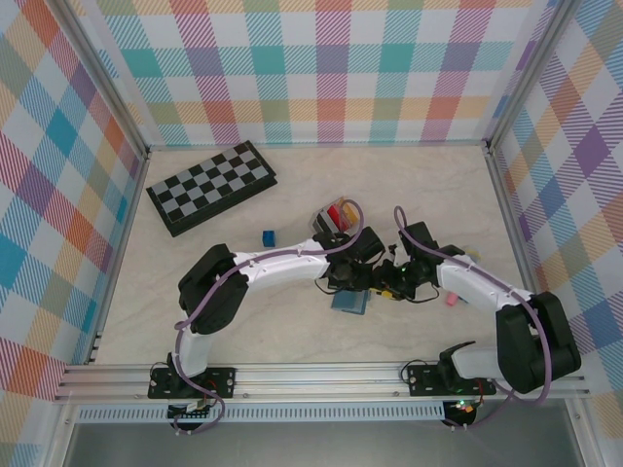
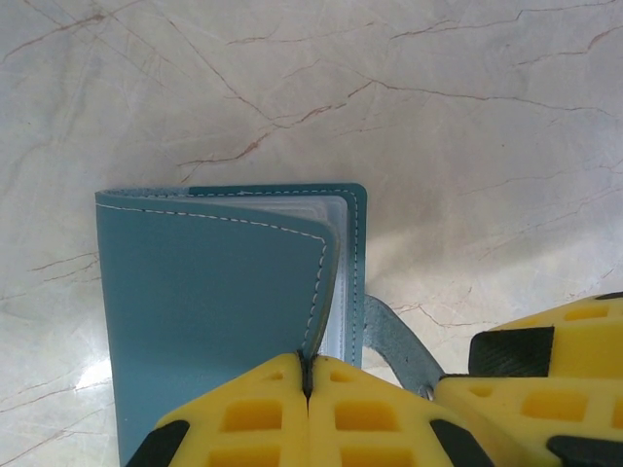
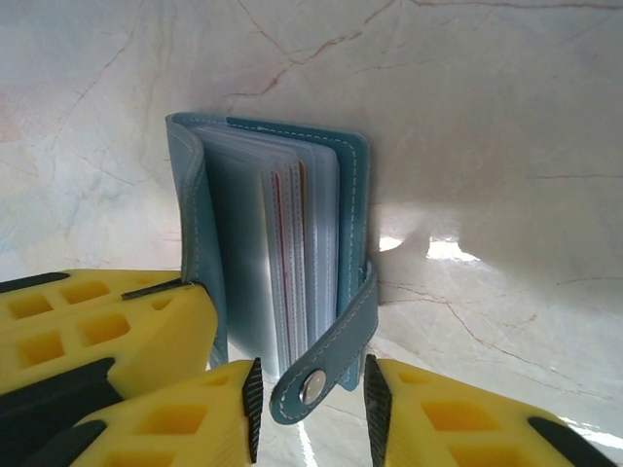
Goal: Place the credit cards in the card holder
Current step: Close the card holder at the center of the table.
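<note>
left hand (image 2: pixel 307 375) is clamped on the teal wallet (image 2: pixel 214 292) by its cover, right hand (image 3: pixel 311 394) sits narrowly open around the snap strap (image 3: pixel 336 336).

1. Chessboard (image 1: pixel 212 187): lies flat and skewed at the far left of the marbled table (image 1: pixel 428 185).
2. Blue cube (image 1: pixel 269 236): small, near the chessboard's near right corner, apart from it.
3. Teal wallet (image 2: pixel 214 292): open, white-stitched, clear sleeves (image 3: pixel 292 243) fanned, snap strap (image 3: pixel 326 365) unfastened.
4. Plaid walls (image 1: pixel 321 68): enclose three sides.
</note>
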Robot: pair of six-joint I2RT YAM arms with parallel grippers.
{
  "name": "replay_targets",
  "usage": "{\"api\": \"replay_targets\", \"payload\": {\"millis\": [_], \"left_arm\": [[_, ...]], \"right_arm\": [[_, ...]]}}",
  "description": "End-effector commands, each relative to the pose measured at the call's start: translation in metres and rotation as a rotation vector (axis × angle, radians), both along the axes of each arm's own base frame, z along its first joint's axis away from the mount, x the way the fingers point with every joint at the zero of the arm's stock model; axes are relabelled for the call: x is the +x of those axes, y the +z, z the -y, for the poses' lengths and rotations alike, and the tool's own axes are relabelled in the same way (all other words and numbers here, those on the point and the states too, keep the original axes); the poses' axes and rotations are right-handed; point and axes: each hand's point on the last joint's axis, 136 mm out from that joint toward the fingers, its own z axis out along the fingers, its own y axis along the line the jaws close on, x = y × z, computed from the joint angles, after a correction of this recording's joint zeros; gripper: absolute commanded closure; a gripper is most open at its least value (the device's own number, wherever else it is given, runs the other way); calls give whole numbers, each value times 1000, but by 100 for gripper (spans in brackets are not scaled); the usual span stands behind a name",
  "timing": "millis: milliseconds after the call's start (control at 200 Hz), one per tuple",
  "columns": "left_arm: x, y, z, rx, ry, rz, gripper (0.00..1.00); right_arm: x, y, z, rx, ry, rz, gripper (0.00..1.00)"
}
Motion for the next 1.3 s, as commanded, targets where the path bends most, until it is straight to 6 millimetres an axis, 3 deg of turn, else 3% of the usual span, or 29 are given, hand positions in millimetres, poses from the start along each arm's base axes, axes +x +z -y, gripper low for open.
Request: {"api": "replay_targets", "payload": {"millis": [0, 180, 265, 560, 1050, 1295], "left_arm": [[-2, 13, -8, -14, 21, 13, 99], [-1, 15, -10, -25, 33, 15, 99], [0, 15, -11, -26, 37, 13, 99], [0, 10, -13, -15, 36, 8, 99], [-2, 5, -12, -10, 33, -6, 99], [-2, 3, -13, -6, 33, -8, 99]], "right_arm": [[-3, -2, -9, 40, 13, -22, 65], [-5, -8, -10, 18, 34, -34, 69], [-6, -8, -10, 18, 37, -37, 77], [-8, -6, 6, -78, 32, -15, 76], [-12, 1, 9, -84, 37, 1, 78], [-12, 2, 10, -86, 40, 4, 87]]}}
